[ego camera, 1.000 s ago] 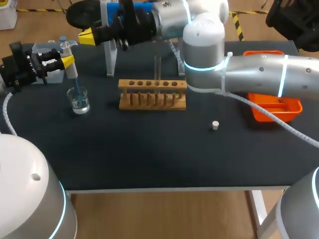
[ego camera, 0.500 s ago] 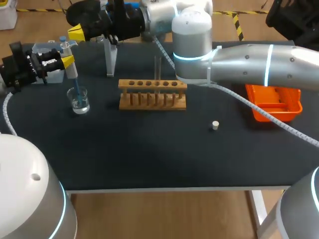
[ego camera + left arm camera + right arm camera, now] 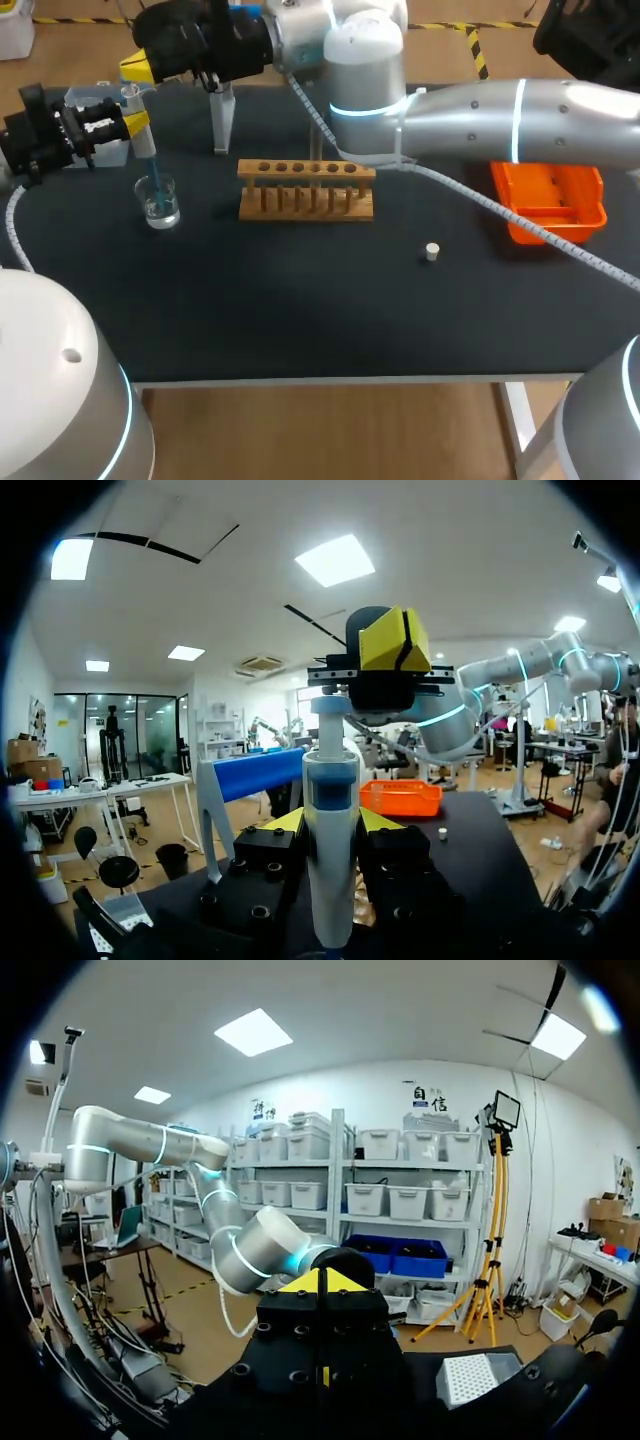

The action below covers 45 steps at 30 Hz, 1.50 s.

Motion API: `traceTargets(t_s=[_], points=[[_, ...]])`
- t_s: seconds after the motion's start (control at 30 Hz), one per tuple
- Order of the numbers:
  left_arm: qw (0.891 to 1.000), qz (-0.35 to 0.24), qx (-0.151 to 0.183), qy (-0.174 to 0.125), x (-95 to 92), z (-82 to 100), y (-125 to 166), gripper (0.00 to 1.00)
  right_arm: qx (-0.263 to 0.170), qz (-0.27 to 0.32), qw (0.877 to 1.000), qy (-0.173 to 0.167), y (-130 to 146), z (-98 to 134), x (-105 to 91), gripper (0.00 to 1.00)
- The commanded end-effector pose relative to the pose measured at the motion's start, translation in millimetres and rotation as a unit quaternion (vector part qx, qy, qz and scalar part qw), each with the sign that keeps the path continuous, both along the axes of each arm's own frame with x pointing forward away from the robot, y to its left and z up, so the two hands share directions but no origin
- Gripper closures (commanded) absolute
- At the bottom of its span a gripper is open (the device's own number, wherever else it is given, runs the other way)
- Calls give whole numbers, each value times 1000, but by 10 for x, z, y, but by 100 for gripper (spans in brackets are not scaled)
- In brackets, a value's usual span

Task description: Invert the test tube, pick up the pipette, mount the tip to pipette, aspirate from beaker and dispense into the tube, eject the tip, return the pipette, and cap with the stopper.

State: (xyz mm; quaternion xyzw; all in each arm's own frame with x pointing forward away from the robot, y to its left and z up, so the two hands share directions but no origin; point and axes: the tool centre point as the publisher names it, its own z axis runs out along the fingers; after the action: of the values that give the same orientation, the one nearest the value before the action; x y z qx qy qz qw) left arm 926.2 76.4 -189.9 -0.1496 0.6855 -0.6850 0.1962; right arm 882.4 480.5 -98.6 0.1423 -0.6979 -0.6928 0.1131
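Change: your right arm [image 3: 480,105] has swung further along the desk's [image 3: 300,300] far edge toward its far left corner over the last second. Your left arm and the glassware have kept their places.
Right arm pose: it reaches across from the right side, with the right gripper [image 3: 138,68] just above the pipette's top. Its yellow tips are pressed together with nothing between them.
Left arm pose: the left gripper [image 3: 135,122] sits near the left edge, clenched on the pipette [image 3: 330,810], which is slightly tilted.
Pipette: white barrel with a blue band. Its blue tip [image 3: 148,168] dips into the beaker.
Beaker [image 3: 158,200]: clear glass holding a little liquid, near the left edge.
Rack [image 3: 306,188]: wooden, with a row of round holes, mid-desk.
Stopper [image 3: 431,251]: small, white, alone, right of centre.
Tray [image 3: 555,205]: orange plastic, at the right edge.
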Motion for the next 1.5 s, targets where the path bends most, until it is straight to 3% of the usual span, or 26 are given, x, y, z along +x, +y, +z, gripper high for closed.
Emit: traceTargets(t_s=[0.03,1.5], points=[[1000,2,0,-1,-6,-3,-9,100,2,1,1000,-2,66,-40,53,100],[1000,2,0,-1,-6,-3,-9,100,-15,-24,999,19,245,-230,212,100]])
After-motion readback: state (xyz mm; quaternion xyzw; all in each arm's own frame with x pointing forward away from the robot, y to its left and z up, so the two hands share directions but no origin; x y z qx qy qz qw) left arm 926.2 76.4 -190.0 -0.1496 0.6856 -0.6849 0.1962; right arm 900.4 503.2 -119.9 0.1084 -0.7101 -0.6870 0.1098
